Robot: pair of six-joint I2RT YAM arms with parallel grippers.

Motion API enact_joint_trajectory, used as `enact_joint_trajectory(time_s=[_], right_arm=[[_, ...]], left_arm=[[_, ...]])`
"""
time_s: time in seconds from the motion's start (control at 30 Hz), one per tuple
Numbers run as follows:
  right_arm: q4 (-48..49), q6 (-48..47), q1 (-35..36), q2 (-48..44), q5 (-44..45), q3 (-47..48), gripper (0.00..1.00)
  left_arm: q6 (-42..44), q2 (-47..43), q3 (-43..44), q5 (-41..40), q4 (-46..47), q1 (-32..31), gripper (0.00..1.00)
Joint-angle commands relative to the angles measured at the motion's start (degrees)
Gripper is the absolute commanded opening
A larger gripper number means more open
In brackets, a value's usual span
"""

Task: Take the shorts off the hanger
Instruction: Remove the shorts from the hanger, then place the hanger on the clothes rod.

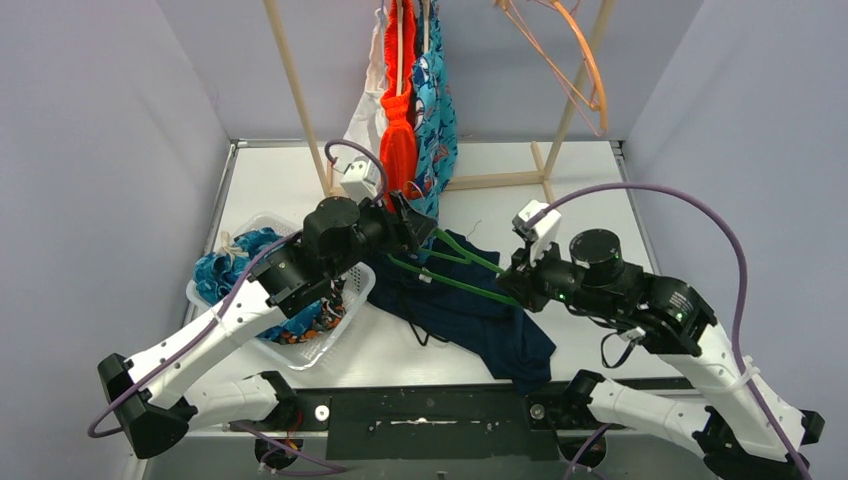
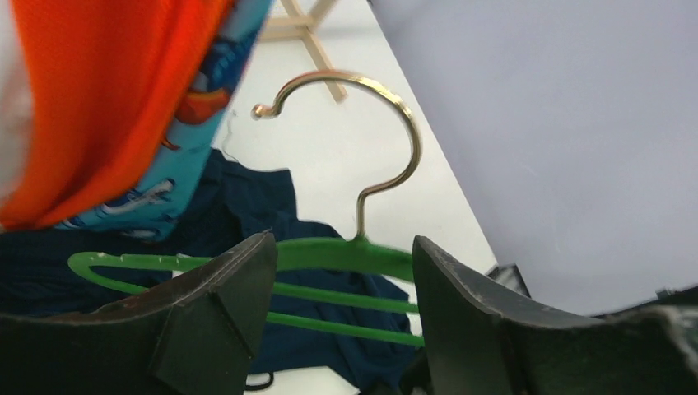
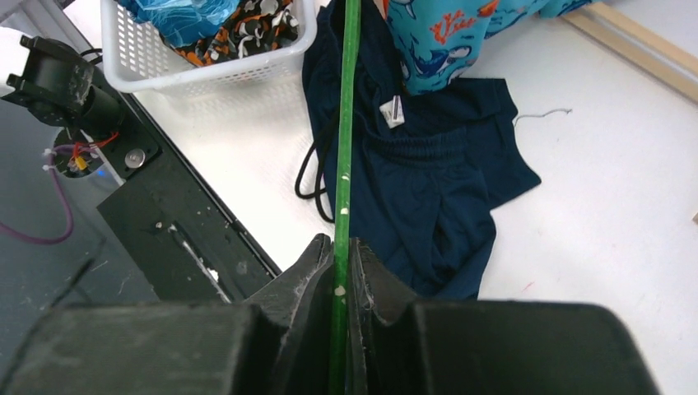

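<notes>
The green hanger [image 3: 346,148] is clamped by the right gripper [image 3: 339,259]. The left gripper [image 2: 344,251] is opening (just below the hanger's hook), above the navy shorts [image 3: 428,206].

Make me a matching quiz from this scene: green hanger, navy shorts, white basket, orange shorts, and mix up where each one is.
Things:
1 green hanger
2 navy shorts
3 white basket
4 orange shorts

Places:
A hanging on the wooden rack
B pinched in the right gripper
C holding patterned shorts
D lying on the table

Pairs: 1-B, 2-D, 3-C, 4-A
</notes>
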Motion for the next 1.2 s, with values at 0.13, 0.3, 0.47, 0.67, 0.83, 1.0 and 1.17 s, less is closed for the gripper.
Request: enact_joint_trajectory(time_s=[0.13,0.3,0.47,0.67,0.83,1.0,1.17], right_arm=[[0.2,7.1,0.3,-10.5,0.9,-3.4,0.0],[-3.5,7.7,0.2,-12.7,2.2,-1.7,0.0],[-10.4,9.9,0.2,-12.6,10.3,2.5,0.0],[-13.1,11.3,0.2,-11.6,22.7,4.0,0.0],[-3.6,7.9,0.3,-9.9,29.4,1.6,0.0],[8.8,1.2,0.3,-8.2,35.9,-0.4,0.0],[22.7,-3.9,0.2,-9.3,41.9,-4.6,0.0]], left_arm=[[6.2,-5.9,-4.6,17.3,2.9,0.1,0.71],[6.3,-9.4,-7.1,13.5,2.8,0.2,0.73],[5.9,-11.3,-8.2,6.9,0.8,0.2,0.73],[5.0,-12.7,-9.9,0.0,-3.7,0.3,0.76],[3.5,-14.6,-12.3,-3.8,-5.4,0.3,0.79],[1.2,-17.2,-13.7,-6.9,-6.8,0.4,0.8],[-0.7,-20.0,-15.1,-8.1,-7.3,0.5,0.81]])
